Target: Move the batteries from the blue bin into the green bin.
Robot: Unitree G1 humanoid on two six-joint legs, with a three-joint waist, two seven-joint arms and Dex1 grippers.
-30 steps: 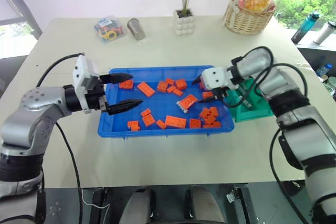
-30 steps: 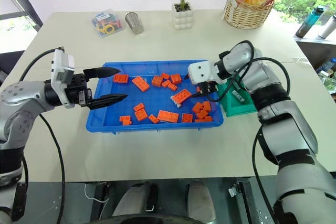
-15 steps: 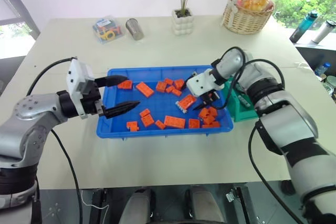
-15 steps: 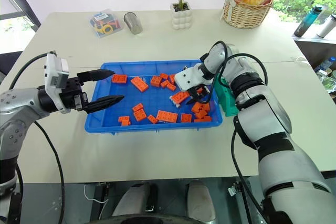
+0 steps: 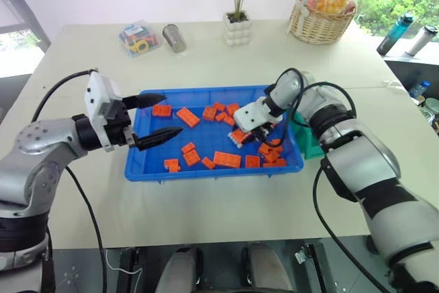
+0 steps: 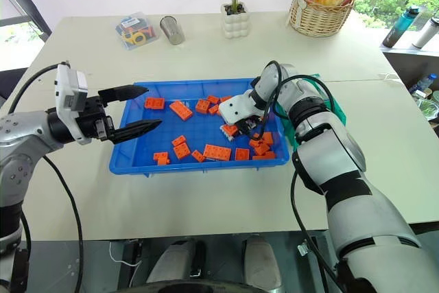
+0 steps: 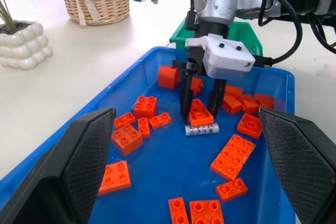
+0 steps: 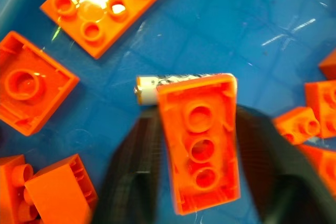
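Note:
The blue bin (image 5: 206,173) lies mid-table, strewn with several orange bricks. One battery (image 7: 202,129), a slim silver cylinder, lies on its floor, partly under a tilted orange brick (image 8: 199,140). My right gripper (image 7: 198,118) points down into the right half of the bin, and its black fingers (image 8: 131,182) press on both sides of that brick, just behind the battery (image 8: 149,85). The green bin (image 7: 252,29) stands beyond the blue bin's right end, partly hidden by my right arm. My left gripper (image 5: 159,117) hovers level over the bin's left end, open and empty.
A wicker basket (image 5: 322,15) sits at the back right. A potted plant (image 5: 236,29), a metal cup (image 5: 175,38) and a clear box of small parts (image 5: 140,38) line the back. Bottles (image 5: 396,32) stand past the table's right edge.
My right gripper moved left from the green bin's side into the blue bin, sank, and its fingers narrowed from wide open onto an orange brick. The left gripper stayed put.

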